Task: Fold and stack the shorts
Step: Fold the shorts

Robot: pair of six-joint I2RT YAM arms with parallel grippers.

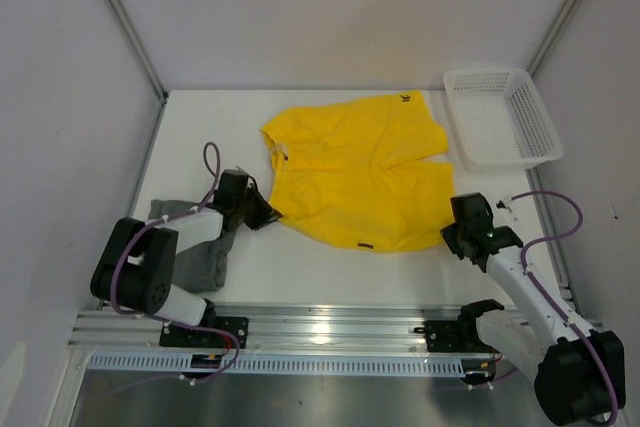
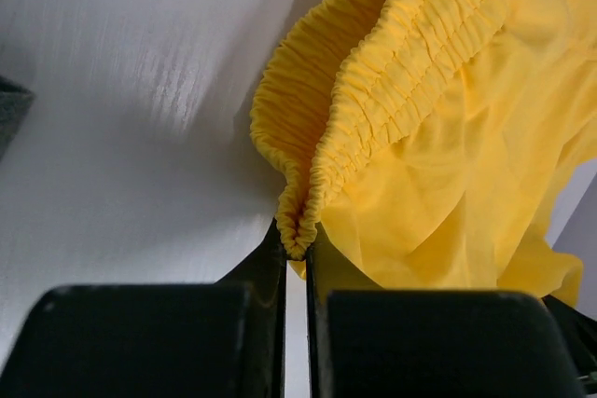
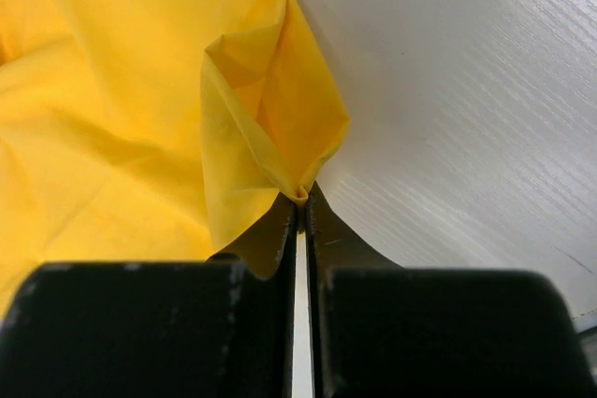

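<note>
Working on white table (image 1: 300,282), walls on left, right and far sides. Looking at yellow shorts (image 1: 360,172) lying spread mid-table, waistband toward left, legs toward right, not yet folded. Noting white basket (image 1: 487,73) at far right corner, apart from the cloth. Seeing grey shorts (image 1: 205,259) bunched at near left, partly under the left arm, not folded as far as visible.

Pinching near-left waistband (image 2: 392,72) corner with left gripper (image 1: 266,215), jaws almost together on a bunched bit of elastic. Pinching near-right leg corner with right gripper (image 1: 450,235), jaws almost together on a thin tip of hem (image 3: 299,195).

Judging: both near corners in hand, likely setting up to carry near edge over to far edge for a half fold.

Risks:
- Slipping out on right: only the very tip caught, thin cloth pulling free under tension.
- Skewing the fold: arms lifting out of step, dragging cloth sideways.
- Snagging grey shorts with left arm while lifting.
</note>
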